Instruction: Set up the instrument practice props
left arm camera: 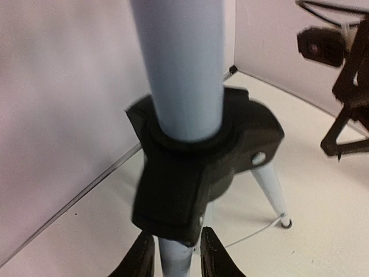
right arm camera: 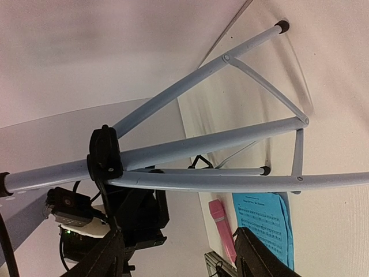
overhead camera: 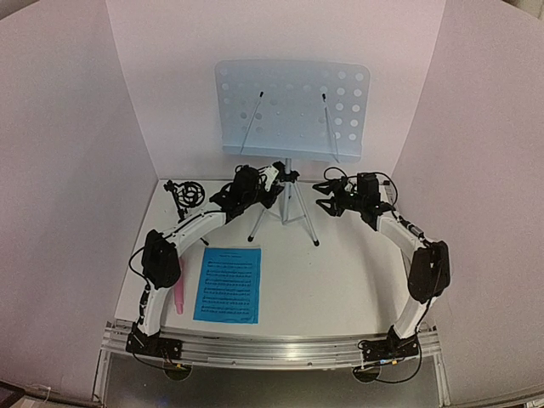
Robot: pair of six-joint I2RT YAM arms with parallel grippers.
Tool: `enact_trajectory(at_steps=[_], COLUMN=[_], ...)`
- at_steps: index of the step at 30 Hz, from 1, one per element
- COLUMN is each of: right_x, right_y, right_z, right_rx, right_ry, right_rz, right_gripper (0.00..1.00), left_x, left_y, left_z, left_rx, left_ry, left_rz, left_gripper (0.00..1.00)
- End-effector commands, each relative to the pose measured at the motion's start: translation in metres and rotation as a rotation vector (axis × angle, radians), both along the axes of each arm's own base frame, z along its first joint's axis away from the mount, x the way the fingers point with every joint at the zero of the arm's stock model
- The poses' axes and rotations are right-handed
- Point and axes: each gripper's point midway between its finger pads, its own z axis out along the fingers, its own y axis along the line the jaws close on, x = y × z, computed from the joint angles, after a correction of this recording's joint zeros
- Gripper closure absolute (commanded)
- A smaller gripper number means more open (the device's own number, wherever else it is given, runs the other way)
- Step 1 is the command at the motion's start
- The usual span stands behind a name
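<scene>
Left fingers [left arm camera: 141,259] at the bottom centre of the left wrist view, one on each side of the slim lower tube of the music stand [left arm camera: 184,69], just under its black collar [left arm camera: 196,179]. Very close to the tube on both sides; cannot tell whether pinching it or just clear of it. Right fingers [right arm camera: 109,254] at the bottom edge of the right wrist view, spread wide with nothing between them, apart from the stand's pale-blue legs [right arm camera: 230,138] crossing the middle of that frame.

From above: left fingers at the pole in the middle of the frame, right fingers just right of the legs, not touching. Music stand upright at upper centre, its perforated panel [overhead camera: 293,110] facing the arms, tripod feet on the white tabletop [overhead camera: 340,280]. Bright-blue sheet music [overhead camera: 228,285] flat on the tabletop, lower left of centre, not on the panel. Pink microphone [overhead camera: 179,293] lying just left of the sheet, beside the left arm [overhead camera: 161,263]. Small black tripod [overhead camera: 185,194] at the left of the frame near the back wall, well apart from the microphone.
</scene>
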Motion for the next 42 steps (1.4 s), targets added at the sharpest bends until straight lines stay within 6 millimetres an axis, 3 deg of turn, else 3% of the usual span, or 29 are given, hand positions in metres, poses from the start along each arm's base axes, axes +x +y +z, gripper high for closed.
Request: enact_trajectory(at_steps=[1,7,15,20,24,28,30,34,38,42], right_x=[0.001,-0.001,-0.022,-0.048,-0.075,-0.102,-0.117,-0.146,-0.163,-0.167], right_y=[0.002,0.0,-0.014,-0.017,-0.011,0.012,0.032,0.082,0.135,0.178], right_z=[0.027,0.03,0.016,-0.005,-0.025,-0.038,-0.047,-0.074,-0.099,-0.118], right_rx=[0.006,-0.028,-0.227,-0.384,-0.474,-0.543,-0.555,-0.575,-0.556,-0.512], right_ry=[-0.075,-0.086,-0.071,-0.053,-0.036,-0.054,-0.05,-0.026,0.006,0.017], right_rz=[0.018,0.016,0.03,0.075,0.122,0.208,0.265,0.397,0.504,0.546], right_gripper=[0.36,0.36,0.36,0.36,0.36,0.37,0.37,0.37,0.38,0.4], left_x=[-0.011,-0.025,-0.05,-0.089,-0.136,-0.192,-0.233,-0.294,-0.315,-0.322], left_y=[0.013,0.011,0.013,0.025,0.043,0.073,0.096,0.149,0.196,0.233], left_z=[0.001,0.003,0.033,0.049,0.054,0.034,0.022,-0.029,-0.084,-0.129], left_rx=[0.048,0.062,0.066,0.087,0.096,0.143,0.179,0.333,0.502,0.651], left_ry=[0.05,0.072,0.015,-0.034,-0.032,0.032,0.071,0.206,0.335,0.493], left_rz=[-0.03,-0.097,-0.197,-0.312,-0.42,-0.523,-0.609,-0.676,-0.588,-0.481], left_gripper=[0.66,0.47,0.39,0.33,0.29,0.29,0.29,0.29,0.23,0.21])
